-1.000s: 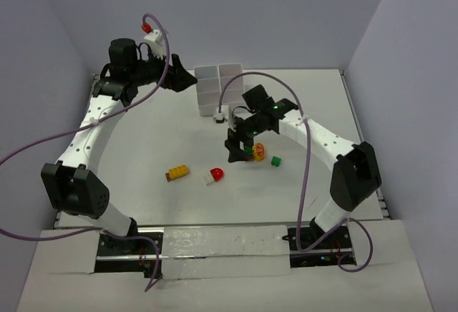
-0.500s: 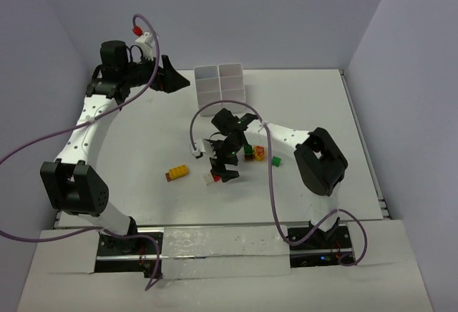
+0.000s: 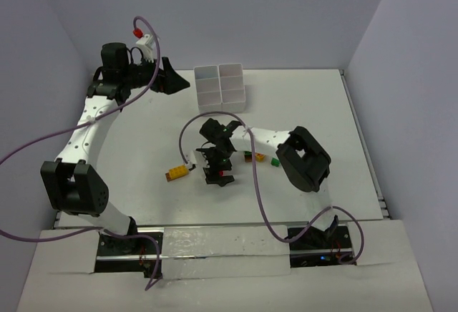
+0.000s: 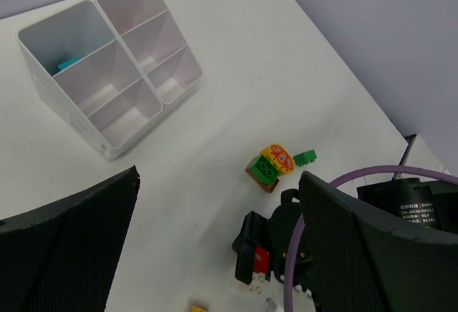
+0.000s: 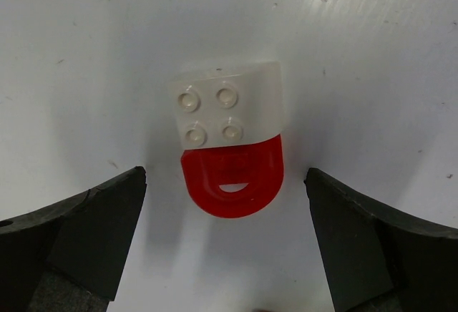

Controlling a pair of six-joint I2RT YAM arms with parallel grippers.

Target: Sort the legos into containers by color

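A red-and-white lego piece lies on the table between the open fingers of my right gripper, which hangs just above it without touching; the gripper also shows in the top view. A yellow brick lies to its left. A green, orange-yellow and brown cluster and a small green brick lie to its right. The white six-compartment tray stands at the back, with a cyan piece in one compartment. My left gripper is open and empty, raised left of the tray.
My right arm stretches across the middle of the table, with its purple cable looping in front of it. The table's right edge shows in the left wrist view.
My right gripper moved left and down from the green and orange cluster to over the red-and-white piece. My left gripper shifted slightly, then held still.
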